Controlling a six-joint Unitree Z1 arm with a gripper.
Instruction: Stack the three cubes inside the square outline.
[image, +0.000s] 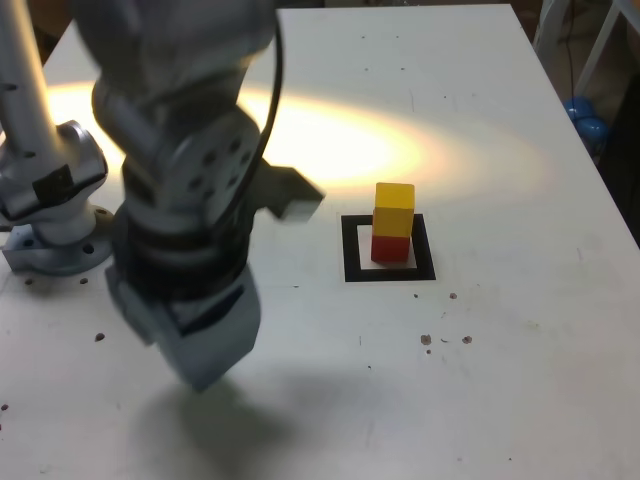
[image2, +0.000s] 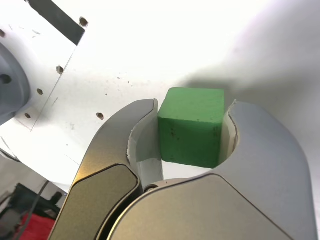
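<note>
Clamped on the green cube (image2: 192, 125), the pincer (image2: 192, 132) was seen above the counter (image: 520, 380). Yellow cube (image: 394, 208) was stacked on red cube (image: 390, 248) inside the square outline (image: 388, 273). A misaligned placement could topple that stack.

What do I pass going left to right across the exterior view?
Arm base → gripper, which hides the green cube → square outline holding the red cube with the yellow cube on top.
</note>
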